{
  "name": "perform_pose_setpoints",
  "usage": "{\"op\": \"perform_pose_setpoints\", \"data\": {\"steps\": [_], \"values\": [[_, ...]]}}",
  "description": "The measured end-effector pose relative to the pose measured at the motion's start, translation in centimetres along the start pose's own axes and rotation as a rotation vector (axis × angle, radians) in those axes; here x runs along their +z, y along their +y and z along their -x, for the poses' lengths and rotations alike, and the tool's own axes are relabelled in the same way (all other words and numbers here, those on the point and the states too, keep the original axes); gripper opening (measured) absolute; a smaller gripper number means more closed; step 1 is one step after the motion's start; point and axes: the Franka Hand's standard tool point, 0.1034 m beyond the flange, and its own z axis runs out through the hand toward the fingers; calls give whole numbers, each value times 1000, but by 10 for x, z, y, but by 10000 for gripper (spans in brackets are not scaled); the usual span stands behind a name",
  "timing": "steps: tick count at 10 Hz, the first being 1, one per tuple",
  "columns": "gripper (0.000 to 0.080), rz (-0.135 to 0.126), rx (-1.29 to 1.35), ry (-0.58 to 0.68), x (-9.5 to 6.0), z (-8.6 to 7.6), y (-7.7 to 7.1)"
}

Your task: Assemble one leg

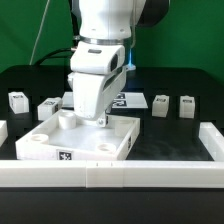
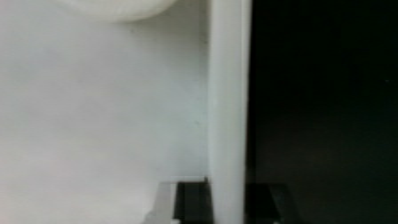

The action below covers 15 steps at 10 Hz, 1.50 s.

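Note:
The large white square tray [image 1: 60, 145] lies on the black table in front of the arm. My gripper [image 1: 101, 119] is down at its far right rim. In the wrist view my gripper [image 2: 228, 206] straddles the tray's thin upright wall [image 2: 228, 100]; a dark finger [image 2: 191, 206] lies inside it and the other outside, both tight against it. Several round corner sockets show on the tray floor. Several small white legs stand apart on the table: two at the exterior view's left [image 1: 17, 100] [image 1: 48, 106], two at its right [image 1: 161, 104] [image 1: 187, 104].
The marker board [image 1: 123, 100] lies behind the arm. A white rail [image 1: 110, 173] runs along the front of the table, with a further piece at the exterior view's right [image 1: 214, 140]. A black cable hangs at the back left.

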Motion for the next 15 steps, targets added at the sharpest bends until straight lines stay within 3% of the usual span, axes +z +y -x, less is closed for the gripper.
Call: {"op": "perform_pose_setpoints", "data": {"steps": [2,5,10,15], "values": [[58,2,-76,3,0,-10,0],[58,5,-166,0,-2,-43,-3],[58,6,-159,0,-1,-40,-2],[58,9,-256,28,-2,-98,-12]]}}
